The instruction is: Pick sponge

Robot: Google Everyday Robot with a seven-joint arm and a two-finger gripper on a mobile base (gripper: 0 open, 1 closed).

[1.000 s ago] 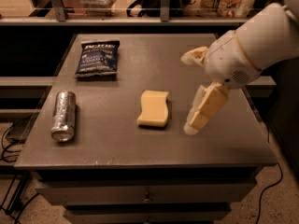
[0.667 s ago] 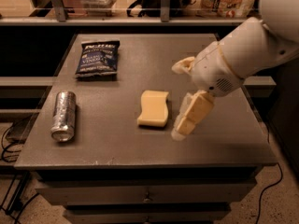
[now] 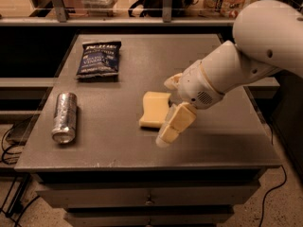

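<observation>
While the sponge (image 3: 152,110) lies flat near the middle of the table (image 3: 227,141), the gripper (image 3: 166,110) hangs at its 3 o'clock, jaws spread apart.
Probably light, soft and compressible, the sponge is best pinched across its wavy sides at mid-length; can (image 3: 64,116) at 9 o'clock, snack bag (image 3: 99,58) at 11 o'clock.

Edge of sponge (image 3: 151,109) hidden behind gripper (image 3: 166,111)
</observation>
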